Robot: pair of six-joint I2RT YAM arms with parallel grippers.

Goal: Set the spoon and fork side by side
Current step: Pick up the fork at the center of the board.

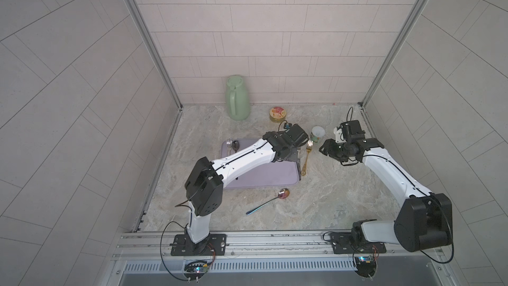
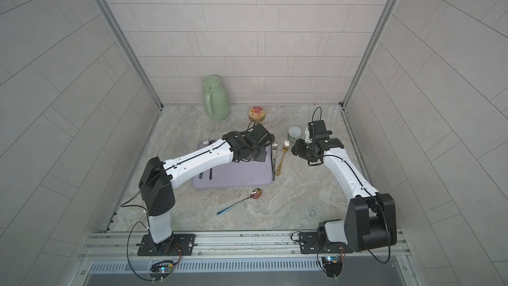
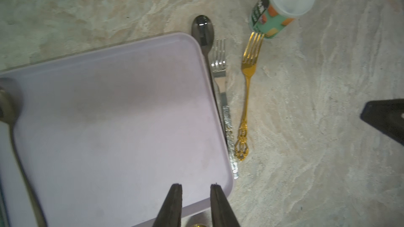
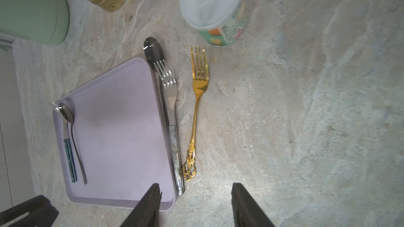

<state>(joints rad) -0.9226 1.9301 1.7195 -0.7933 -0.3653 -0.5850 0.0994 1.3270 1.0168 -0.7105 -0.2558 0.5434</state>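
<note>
**Gold fork (image 4: 197,110), rainbow spoon (image 1: 270,200): well apart**

Fork on tabletop (image 1: 330,202) beside tray (image 3: 109,116). Spoon in front of tray, clear only in both top views. Left end effector (image 3: 196,186) over tray corner, fingers narrowly apart, empty. Right end effector (image 4: 196,185) wide apart, empty, near fork handle. Left arm (image 1: 247,158) hides much of tray in both top views.

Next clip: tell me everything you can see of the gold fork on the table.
The gold fork looks like shiny gold-coloured metal: four tines, a slim neck, an ornate openwork handle end. It lies flat on the marbled table, outside the purple tray, roughly parallel to the silver fork but apart from it. Its tines point at the lidded cup, stopping close to it. Nothing holds it.
</note>
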